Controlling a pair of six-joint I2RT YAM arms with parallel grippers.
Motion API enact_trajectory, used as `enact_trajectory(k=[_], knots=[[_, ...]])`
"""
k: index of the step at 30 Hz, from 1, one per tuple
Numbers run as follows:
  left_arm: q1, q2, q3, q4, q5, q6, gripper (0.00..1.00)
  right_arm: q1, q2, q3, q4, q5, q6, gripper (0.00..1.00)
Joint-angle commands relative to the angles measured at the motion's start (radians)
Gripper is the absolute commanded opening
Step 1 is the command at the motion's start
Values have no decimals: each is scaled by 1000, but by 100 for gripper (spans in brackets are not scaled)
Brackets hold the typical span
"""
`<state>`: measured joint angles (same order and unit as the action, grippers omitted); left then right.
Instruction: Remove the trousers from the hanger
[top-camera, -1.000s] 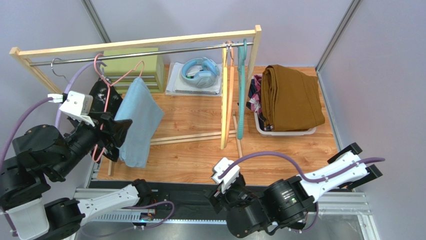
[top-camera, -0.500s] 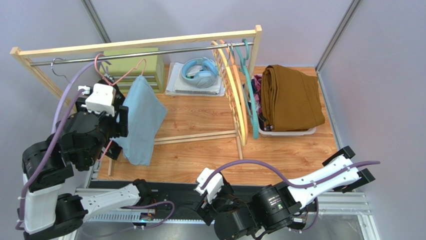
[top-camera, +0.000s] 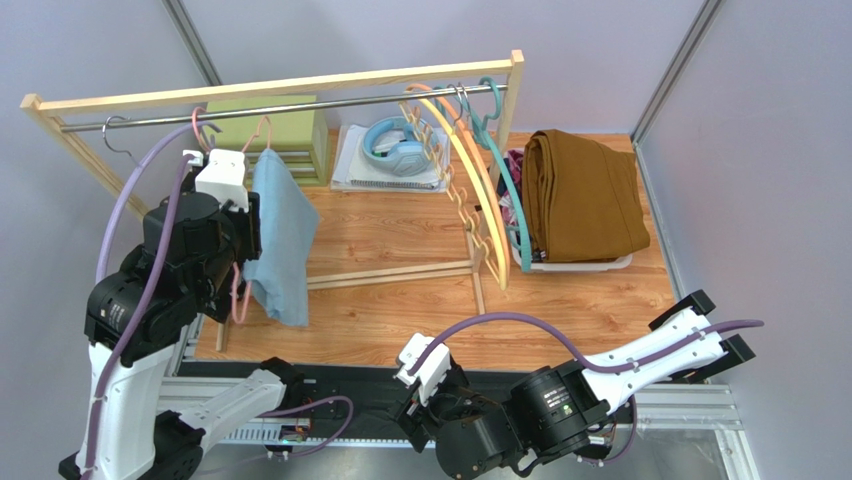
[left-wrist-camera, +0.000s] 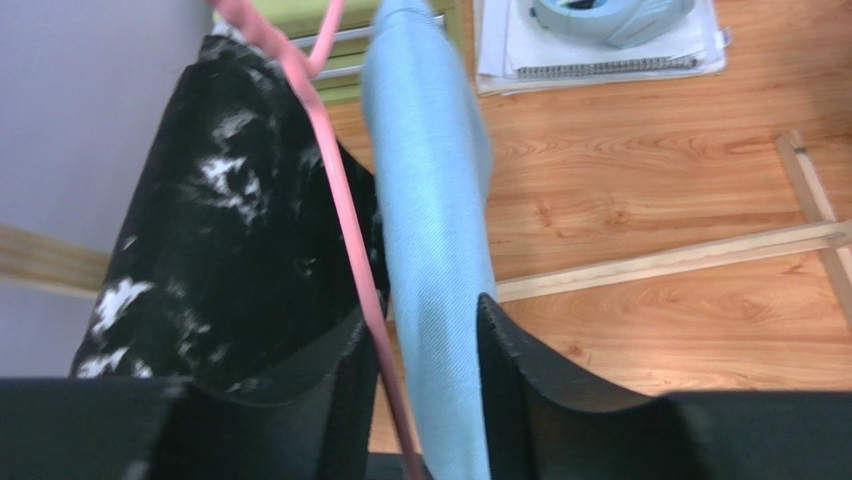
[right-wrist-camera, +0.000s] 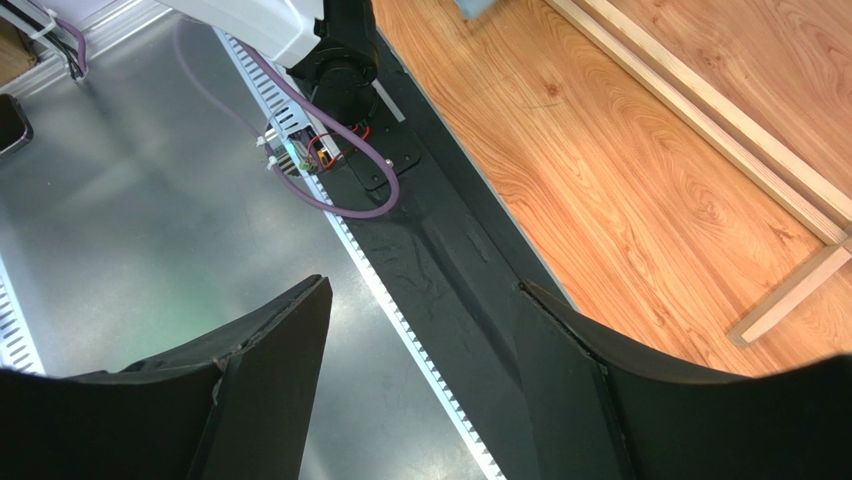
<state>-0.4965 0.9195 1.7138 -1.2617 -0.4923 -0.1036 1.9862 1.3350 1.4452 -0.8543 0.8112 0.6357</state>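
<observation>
Light blue trousers (top-camera: 280, 235) hang folded over a pink hanger (top-camera: 262, 132) on the metal rail (top-camera: 330, 105). In the left wrist view the light blue trousers (left-wrist-camera: 430, 230) and the pink hanger's bar (left-wrist-camera: 330, 170) run between my left gripper's (left-wrist-camera: 428, 330) fingers, which touch them on both sides. Black white-speckled trousers (left-wrist-camera: 230, 230) hang just left of them. From above, my left gripper (top-camera: 245, 225) sits against the blue cloth. Mustard-brown trousers (top-camera: 580, 195) lie folded in a white basket (top-camera: 570, 263). My right gripper (right-wrist-camera: 420, 320) is open and empty over the metal base plate.
Empty orange (top-camera: 470, 180) and teal (top-camera: 505, 190) hangers swing tilted at the rail's right end. Blue headphones (top-camera: 400, 140) on a notebook and a green box (top-camera: 265, 125) sit behind the wooden rack. A floral garment (top-camera: 513, 190) shows at the basket's left edge.
My left arm has moved down and its jaws have narrowed onto the blue trousers and hanger bar. The empty hangers have swung outward. The right arm has shifted slightly left.
</observation>
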Motion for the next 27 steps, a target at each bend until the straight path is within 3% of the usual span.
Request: enact_trajectory(k=[1, 7, 10, 27], knots=[[45, -4, -31, 113, 138, -24, 38, -4, -23, -6, 35, 8, 7, 70], [90, 10, -63, 145, 150, -48, 9, -3, -26, -14, 35, 0, 13, 71], [101, -11, -85, 188, 147, -59, 0, -3, -23, -17, 35, -1, 16, 71], [102, -31, 165, 200, 296, -80, 0, -12, 75, 78, 44, 17, -70, 71]])
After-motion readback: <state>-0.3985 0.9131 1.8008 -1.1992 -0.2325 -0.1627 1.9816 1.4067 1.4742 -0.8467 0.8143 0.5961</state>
